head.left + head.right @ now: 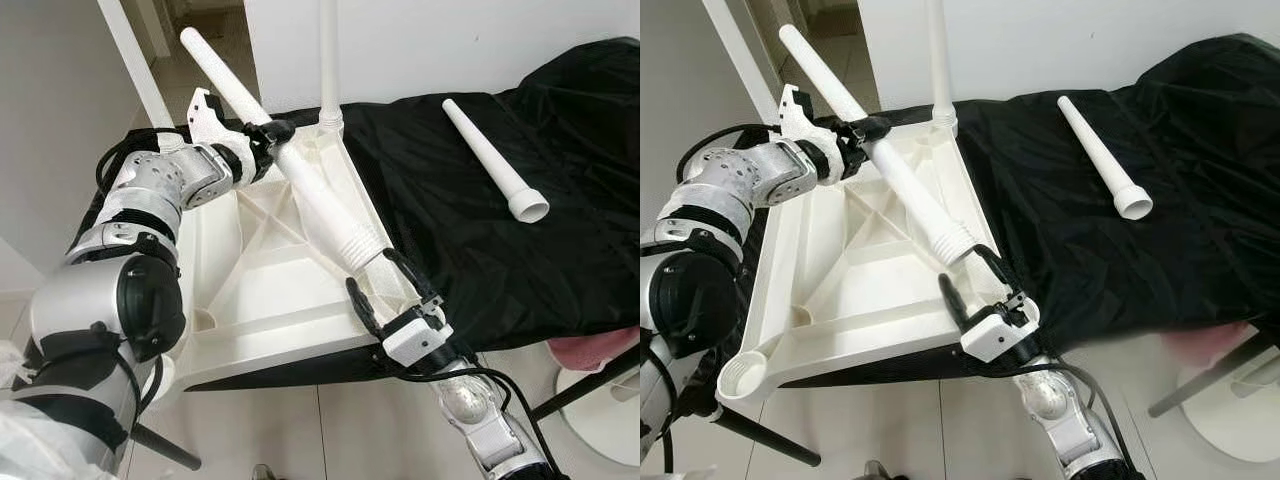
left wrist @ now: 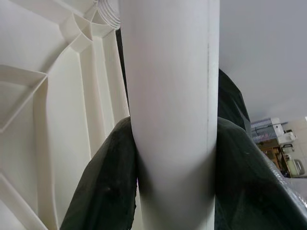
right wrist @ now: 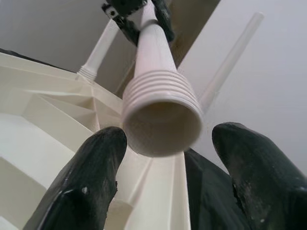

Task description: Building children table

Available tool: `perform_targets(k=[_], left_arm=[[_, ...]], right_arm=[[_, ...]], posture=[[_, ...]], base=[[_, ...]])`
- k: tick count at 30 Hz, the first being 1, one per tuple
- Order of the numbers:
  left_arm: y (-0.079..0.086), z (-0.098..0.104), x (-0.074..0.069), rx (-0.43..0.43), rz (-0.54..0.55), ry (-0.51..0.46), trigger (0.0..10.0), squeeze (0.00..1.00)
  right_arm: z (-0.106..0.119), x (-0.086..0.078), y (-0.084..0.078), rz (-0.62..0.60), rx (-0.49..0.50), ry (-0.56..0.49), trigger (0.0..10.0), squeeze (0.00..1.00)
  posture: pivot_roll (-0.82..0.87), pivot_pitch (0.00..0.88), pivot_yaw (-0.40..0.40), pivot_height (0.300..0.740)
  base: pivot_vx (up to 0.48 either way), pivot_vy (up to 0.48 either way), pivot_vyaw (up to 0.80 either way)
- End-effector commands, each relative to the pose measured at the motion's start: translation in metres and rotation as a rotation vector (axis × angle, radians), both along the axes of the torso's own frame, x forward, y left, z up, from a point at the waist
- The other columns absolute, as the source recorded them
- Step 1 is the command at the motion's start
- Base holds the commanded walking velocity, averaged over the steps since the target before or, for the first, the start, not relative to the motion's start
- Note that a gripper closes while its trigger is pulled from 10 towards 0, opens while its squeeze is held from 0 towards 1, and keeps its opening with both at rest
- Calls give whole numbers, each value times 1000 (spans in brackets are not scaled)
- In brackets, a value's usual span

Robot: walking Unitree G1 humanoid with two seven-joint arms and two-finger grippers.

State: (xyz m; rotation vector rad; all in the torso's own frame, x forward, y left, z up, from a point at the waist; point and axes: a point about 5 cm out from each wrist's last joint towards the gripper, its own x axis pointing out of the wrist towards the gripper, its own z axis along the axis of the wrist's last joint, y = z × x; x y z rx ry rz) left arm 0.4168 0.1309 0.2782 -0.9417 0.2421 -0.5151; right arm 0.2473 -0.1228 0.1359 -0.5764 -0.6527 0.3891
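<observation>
An upturned white table top (image 1: pixel 262 292) lies on a black cloth (image 1: pixel 480 250). Two white legs stand upright in its far corners (image 1: pixel 327 60) (image 1: pixel 135 70). My left gripper (image 1: pixel 265 135) is shut on a third leg (image 1: pixel 310 195), holding it slanted over the table top. In the left wrist view that leg (image 2: pixel 172 115) sits tight between the black fingers (image 2: pixel 105 191). The leg's threaded end (image 3: pixel 162 115) hangs near the near right corner, between the spread fingers (image 3: pixel 91 163) of my open right gripper (image 1: pixel 395 285), apart from both. A fourth leg (image 1: pixel 490 155) lies loose on the cloth.
An empty round socket (image 1: pixel 740 372) shows at the table top's near left corner. A pink object (image 1: pixel 590 352) and a white round base (image 1: pixel 600 410) sit low on the right. A dark bar (image 1: pixel 165 447) slants over the tiled floor at lower left.
</observation>
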Motion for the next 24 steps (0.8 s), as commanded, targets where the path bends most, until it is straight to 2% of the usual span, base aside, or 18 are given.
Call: perform_targets(k=[1,8,9,10,13,14,16,18,20,21,23,24], left_arm=[[8,13,1,-20,16,-55,10000,0],[14,14,3,0,57,-65,10000,0],[17,17,3,4,68,-78,10000,0],[17,17,3,4,68,-78,10000,0],[20,24,3,13,70,-128,10000,0],[20,24,3,13,70,-128,10000,0],[20,27,3,16,73,-147,10000,0],[20,27,3,16,73,-147,10000,0],[20,31,3,31,88,-185,10000,0],[20,31,3,31,88,-185,10000,0],[21,38,3,53,112,-241,10000,0],[21,38,3,53,112,-241,10000,0]], right_arm=[[-1,-3,0,-4,23,11,10000,0],[-4,-2,-5,-39,58,53,10000,0],[-3,1,-8,-57,98,80,10000,0],[-3,1,-8,-57,98,80,10000,0],[2,12,-18,-122,296,174,10000,0],[2,12,-18,-122,296,174,10000,0],[7,17,-22,-137,379,204,10000,0],[7,17,-22,-137,379,204,10000,0],[11,24,-23,-126,471,253,10000,0],[11,24,-23,-126,471,253,10000,0],[17,32,-22,-114,567,307,10000,0],[17,32,-22,-114,567,307,10000,0]], posture=[[-59,53,134,740],[-62,58,135,740],[-62,60,135,740],[-62,60,135,740],[-62,62,132,740],[-62,62,132,740],[-60,59,131,740],[-60,59,131,740],[-59,53,128,740],[-59,53,128,740],[-59,53,128,740],[-59,53,128,740]], base=[[0,0,0],[0,0,0],[0,0,0],[0,0,0],[0,0,0],[0,0,0],[0,0,0],[0,0,0],[0,0,0],[0,0,0],[0,0,0],[0,0,0]])
